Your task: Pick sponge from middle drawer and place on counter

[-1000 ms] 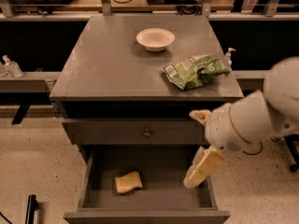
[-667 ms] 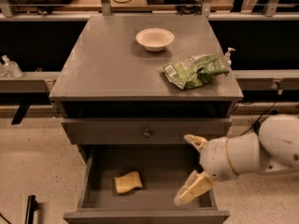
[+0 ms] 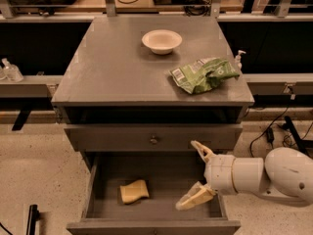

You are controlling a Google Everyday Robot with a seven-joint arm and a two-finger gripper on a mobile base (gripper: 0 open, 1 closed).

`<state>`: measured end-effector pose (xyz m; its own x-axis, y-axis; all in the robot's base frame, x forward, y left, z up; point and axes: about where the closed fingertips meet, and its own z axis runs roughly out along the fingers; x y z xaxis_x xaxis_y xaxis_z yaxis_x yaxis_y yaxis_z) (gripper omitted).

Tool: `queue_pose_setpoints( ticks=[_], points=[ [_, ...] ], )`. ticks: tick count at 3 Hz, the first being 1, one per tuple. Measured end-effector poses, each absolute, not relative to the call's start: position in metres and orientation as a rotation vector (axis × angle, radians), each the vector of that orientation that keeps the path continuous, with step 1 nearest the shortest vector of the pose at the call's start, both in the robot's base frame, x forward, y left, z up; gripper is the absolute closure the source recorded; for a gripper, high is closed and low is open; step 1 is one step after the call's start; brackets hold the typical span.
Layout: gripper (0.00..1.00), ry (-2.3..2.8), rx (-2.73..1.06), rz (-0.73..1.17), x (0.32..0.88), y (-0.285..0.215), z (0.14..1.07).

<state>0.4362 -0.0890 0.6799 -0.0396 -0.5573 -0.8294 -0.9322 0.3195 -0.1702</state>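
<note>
The pale yellow sponge (image 3: pixel 134 191) lies on the floor of the open middle drawer (image 3: pixel 98 180), left of centre and near the front. My gripper (image 3: pixel 194 175) hangs over the right part of the drawer tray, its two cream fingers spread apart and holding nothing. One finger (image 3: pixel 202 152) points up by the drawer above, the other finger (image 3: pixel 194 198) reaches down toward the tray. The gripper is well to the right of the sponge and apart from it. The grey counter (image 3: pixel 117 67) tops the cabinet.
A white round bowl (image 3: pixel 162 41) stands at the back of the counter. A green and white snack bag (image 3: pixel 204 74) lies at its right edge. The shut upper drawer front with a small round knob (image 3: pixel 153 140) is just above the gripper. Cables lie on the floor at right.
My arm has dropped lower and moved left, bringing the gripper from beside the cabinet's right edge down into the open drawer. The sponge has not moved.
</note>
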Motion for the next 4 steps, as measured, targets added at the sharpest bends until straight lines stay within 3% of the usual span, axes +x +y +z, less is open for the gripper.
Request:
queue_pose_setpoints(
  ticks=[1,4],
  points=[
    [0.0,1.707,-1.378,0.547,0.445,-0.076,0.67],
    [0.0,1.687,-1.351,0.643,0.482,-0.019,0.511]
  ],
)
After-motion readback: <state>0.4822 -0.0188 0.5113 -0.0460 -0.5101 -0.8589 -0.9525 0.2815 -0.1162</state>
